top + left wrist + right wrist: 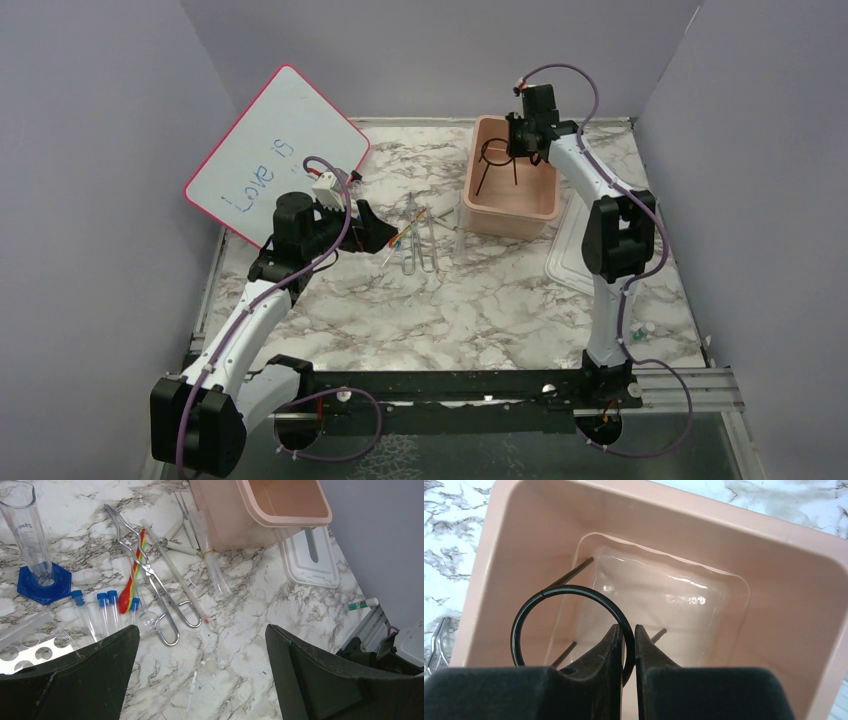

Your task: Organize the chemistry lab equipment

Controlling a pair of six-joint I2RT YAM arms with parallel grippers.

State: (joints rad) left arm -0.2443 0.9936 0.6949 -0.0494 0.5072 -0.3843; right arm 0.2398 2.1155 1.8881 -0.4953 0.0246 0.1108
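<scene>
The black wire ring stand (497, 160) stands with its legs inside the pink tub (505, 215). My right gripper (628, 627) is opening around the wire of its ring (549, 592), fingers close on either side, over the tub's floor. On the marble to the left lie metal tongs (155, 587), a red-yellow rod (135, 567), clear tubes (215, 570) and blue-capped vials (102, 612). My left gripper (202, 632) hovers wide open just short of the tongs' handles, with nothing between its fingers.
A graduated cylinder (30, 540) on a blue base and a white tube rack (25, 650) stand left of the vials. The tub's clear lid (570, 260) lies to its right. The pink-rimmed whiteboard (270, 150) leans at the back left. A small vial (363, 603) lies near the rail.
</scene>
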